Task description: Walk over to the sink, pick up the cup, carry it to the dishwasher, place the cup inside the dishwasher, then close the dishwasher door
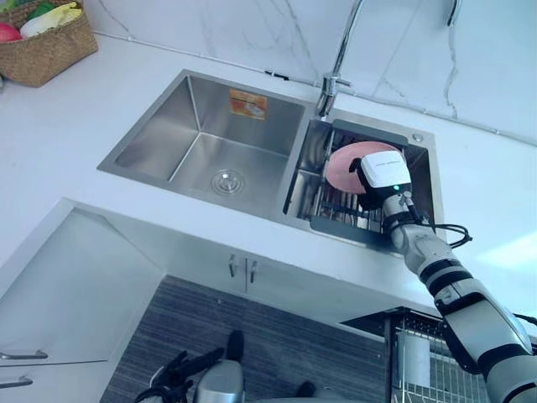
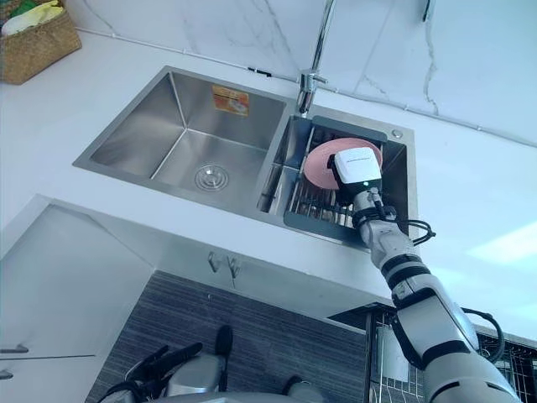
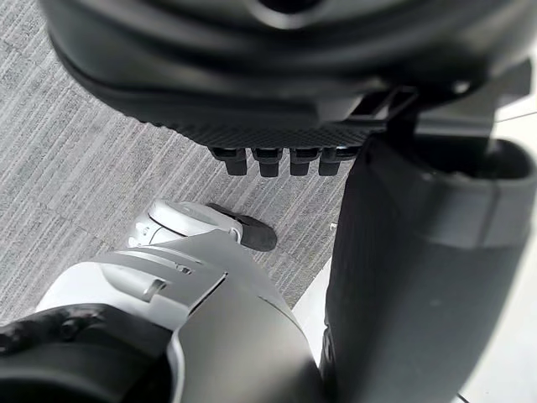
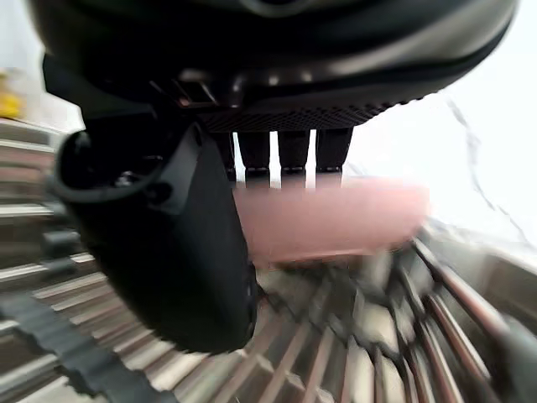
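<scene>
The big white counter (image 1: 75, 143) is taking up most of the scene, with a steel double sink (image 1: 168, 126) sitting in it. The left basin is holding nothing but its drain. The right basin is carrying a dark wire rack (image 1: 336, 220), and the pink cup (image 1: 344, 164) is lying on that rack, toward the far side of the basin.

Down at the near right, the dishwasher (image 1: 445, 382) is showing a bit of wire basket below the counter edge. A woven basket (image 1: 46, 50) of vegetables is sitting at the far left corner, and the faucet (image 1: 340, 59) is standing behind the sink divider.

The right hand (image 1: 384, 172) is reaching into the right basin, hovering right at the cup's near right side. Its fingers (image 4: 294, 151) are pointing straight out over the cup, not wrapping it. Can't tell if they're actually touching.

The left hand (image 3: 277, 75) is hanging low over the grey floor, fingers relaxed and holding nothing.
</scene>
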Motion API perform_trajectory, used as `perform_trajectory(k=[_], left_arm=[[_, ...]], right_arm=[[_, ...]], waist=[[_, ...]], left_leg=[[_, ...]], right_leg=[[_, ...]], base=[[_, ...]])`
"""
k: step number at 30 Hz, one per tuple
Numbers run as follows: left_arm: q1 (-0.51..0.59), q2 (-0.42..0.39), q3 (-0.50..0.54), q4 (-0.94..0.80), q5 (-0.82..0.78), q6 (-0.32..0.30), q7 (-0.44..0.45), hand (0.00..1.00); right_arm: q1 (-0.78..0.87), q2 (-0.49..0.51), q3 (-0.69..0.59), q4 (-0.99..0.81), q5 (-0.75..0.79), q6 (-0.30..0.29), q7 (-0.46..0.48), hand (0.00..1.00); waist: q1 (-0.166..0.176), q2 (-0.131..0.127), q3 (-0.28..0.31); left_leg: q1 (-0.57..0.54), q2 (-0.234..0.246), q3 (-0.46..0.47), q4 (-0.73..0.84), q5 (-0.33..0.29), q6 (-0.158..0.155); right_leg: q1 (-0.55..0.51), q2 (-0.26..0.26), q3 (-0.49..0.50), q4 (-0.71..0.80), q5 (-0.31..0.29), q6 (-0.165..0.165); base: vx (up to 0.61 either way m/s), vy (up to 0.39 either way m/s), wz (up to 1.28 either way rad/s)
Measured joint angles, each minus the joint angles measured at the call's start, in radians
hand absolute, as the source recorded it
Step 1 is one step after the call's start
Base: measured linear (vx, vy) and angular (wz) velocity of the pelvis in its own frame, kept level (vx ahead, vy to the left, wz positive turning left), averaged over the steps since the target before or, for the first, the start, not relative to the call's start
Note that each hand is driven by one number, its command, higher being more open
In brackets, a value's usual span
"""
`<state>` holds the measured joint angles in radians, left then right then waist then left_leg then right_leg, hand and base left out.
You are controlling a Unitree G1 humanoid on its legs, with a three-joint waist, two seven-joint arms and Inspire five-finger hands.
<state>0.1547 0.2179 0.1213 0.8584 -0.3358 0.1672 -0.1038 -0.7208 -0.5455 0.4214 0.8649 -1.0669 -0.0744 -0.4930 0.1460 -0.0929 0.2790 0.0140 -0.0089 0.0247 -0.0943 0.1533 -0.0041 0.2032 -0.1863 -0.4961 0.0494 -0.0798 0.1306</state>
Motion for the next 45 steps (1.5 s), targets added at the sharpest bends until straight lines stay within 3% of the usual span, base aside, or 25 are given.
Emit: perform_trajectory(k=[7, 17, 22, 30, 37, 45], left_arm=[[0.0, 0.004, 0.0, 0.0, 0.001, -0.001, -0.016, 1.0], [0.001, 0.002, 0.0, 0.0, 0.012, -0.011, -0.028, 1.0], [0.01, -0.001, 0.0, 0.0, 0.021, -0.015, -0.028, 1.0], [0.023, 0.001, -0.01, 0.007, 0.045, -0.012, -0.015, 1.0], [0.029, 0.01, -0.027, 0.028, 0.061, -0.002, -0.002, 1.0], [0.031, 0.032, -0.103, 0.056, 0.061, 0.001, 0.016, 1.0]], right_arm=[[-0.017, -0.046, 0.074, -0.056, -0.094, -0.055, -0.032, 0.0], [-0.036, -0.082, 0.095, -0.071, -0.053, -0.065, -0.059, 0.0], [-0.036, -0.097, 0.084, -0.143, -0.04, -0.073, -0.091, 0.0], [0.074, -0.16, -0.157, -0.412, 0.128, -0.095, -0.151, 0.0], [0.25, -0.163, -0.343, -0.651, 0.155, -0.102, -0.209, 0.0], [0.575, -0.158, -0.616, -0.766, 0.183, -0.031, -0.229, 0.0]], waist=[[0.003, 0.001, 0.001], [0.001, 0.006, 0.004], [-0.016, 0.012, 0.005], [-0.075, 0.033, -0.01], [-0.121, 0.038, -0.037], [-0.169, 0.034, -0.067]], left_leg=[[0.002, -0.003, 0.001, 0.0, 0.0, 0.001], [0.007, -0.002, 0.017, 0.002, 0.002, 0.004], [0.033, 0.002, 0.057, 0.001, -0.006, 0.003], [0.066, 0.012, 0.136, 0.0, -0.024, 0.005], [0.086, 0.027, 0.209, 0.001, -0.038, 0.001], [0.118, 0.029, 0.295, 0.0, -0.062, -0.002]], right_leg=[[0.002, -0.002, 0.001, -0.004, -0.001, -0.001], [0.002, -0.004, 0.014, -0.012, 0.001, 0.003], [0.007, -0.007, 0.05, -0.01, 0.005, 0.004], [-0.007, -0.007, 0.141, -0.014, 0.025, 0.003], [-0.031, 0.002, 0.217, -0.022, 0.036, 0.001], [-0.051, 0.002, 0.305, -0.024, 0.053, 0.005]], base=[[-0.01, -0.001, 0.0], [0.01, -0.005, -0.04], [-0.02, -0.001, -0.21], [-0.02, 0.018, -0.31], [0.03, 0.018, -0.33], [0.01, 0.035, -0.33]])
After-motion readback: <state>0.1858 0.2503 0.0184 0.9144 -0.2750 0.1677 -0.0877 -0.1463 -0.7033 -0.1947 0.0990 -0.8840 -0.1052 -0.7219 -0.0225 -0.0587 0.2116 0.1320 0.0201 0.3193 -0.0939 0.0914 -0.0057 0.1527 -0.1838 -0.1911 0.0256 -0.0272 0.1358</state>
